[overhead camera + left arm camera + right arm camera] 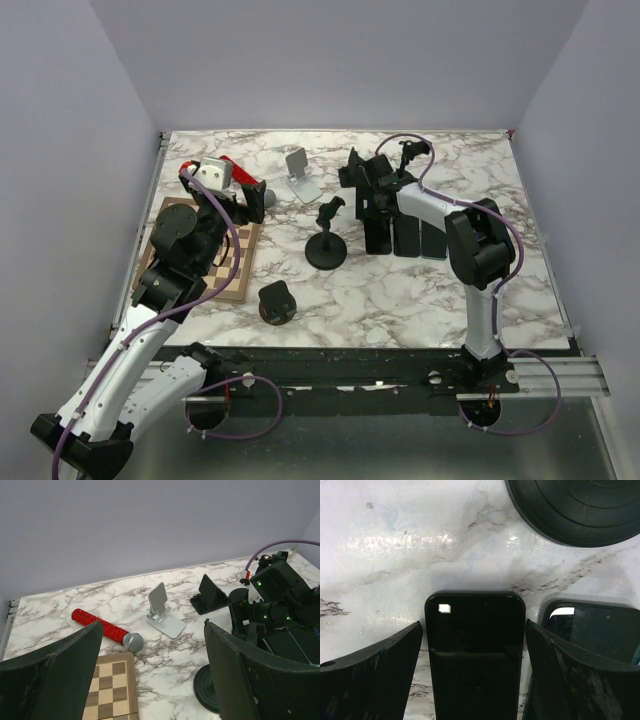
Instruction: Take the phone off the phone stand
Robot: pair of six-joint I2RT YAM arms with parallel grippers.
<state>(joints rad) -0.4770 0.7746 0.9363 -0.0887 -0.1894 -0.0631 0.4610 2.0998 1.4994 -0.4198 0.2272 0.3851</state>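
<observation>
Obs: right tool (472,625) spread, one finger on each side of the phone (475,650), not pinching it; phone lies flat on the surface (420,300), at 3 o'clock of the round-base stand (325,250); silver stand (300,178), at 11 o'clock of that base, carries nothing; the phone looks to be off its stand already. Left tool (153,625) spread wide, nothing between its fingers, well apart from the phone.

Risks:
- the right finger overlaps a second phone (592,630) lying just beside the first; a skewed retreat could drag or nudge either one;
- the other round base sits near, at 1 o'clock of the phone in the wrist view; a forward sweep of the arm could knock that stand over;
- closing again off-centre could scrape the phone across the marble.

Counts: phones, two sure in the wrist view, possibly a third dark slab in the overhead view, cannot confirm; silver stand 1; round-base stands 2; black wedge stand (210,595) 1; small black item (277,302) 1, kind unclear; microphone (107,631) 1; checkerboard (112,690) 1.
</observation>
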